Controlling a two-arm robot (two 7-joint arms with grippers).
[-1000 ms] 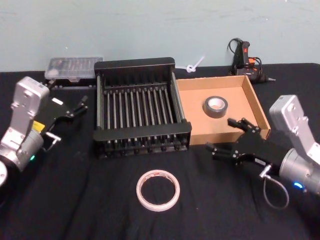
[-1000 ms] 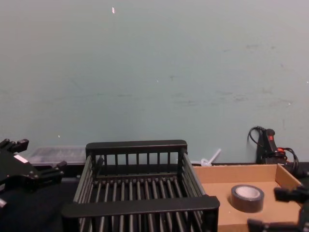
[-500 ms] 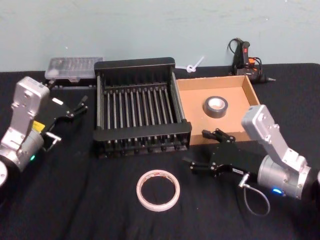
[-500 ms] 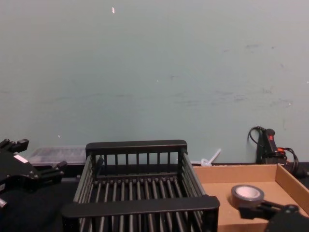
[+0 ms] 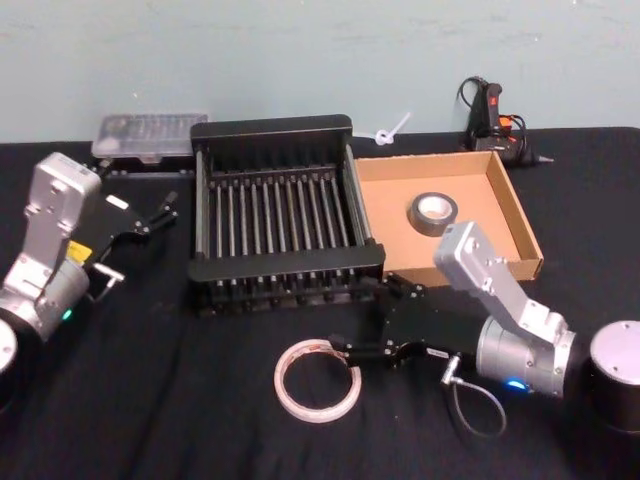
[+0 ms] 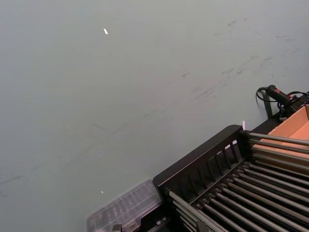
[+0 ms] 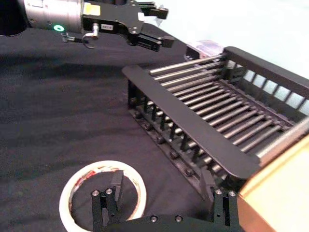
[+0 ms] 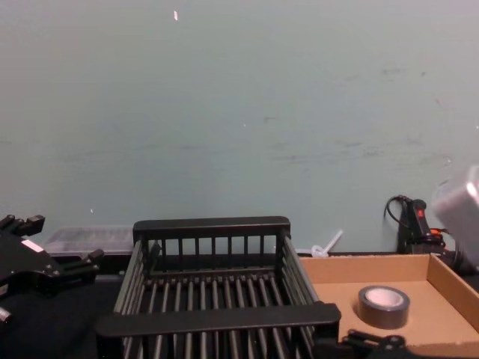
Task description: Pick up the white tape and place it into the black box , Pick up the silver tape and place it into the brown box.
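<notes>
The right gripper (image 5: 367, 318) hangs with fingers spread at the white tape (image 5: 316, 380), one finger over its rim, the black box (image 5: 283, 265) just behind. Next it should lower and close on the rim. The silver tape (image 5: 432, 214) lies in the brown box (image 5: 520, 225). The left gripper (image 5: 140, 224) idles with fingers apart beside the box.

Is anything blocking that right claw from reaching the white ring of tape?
Nothing visible does. The right end effector is open right beside the white tape, one finger already over its ring, with the black box just behind it.
</notes>
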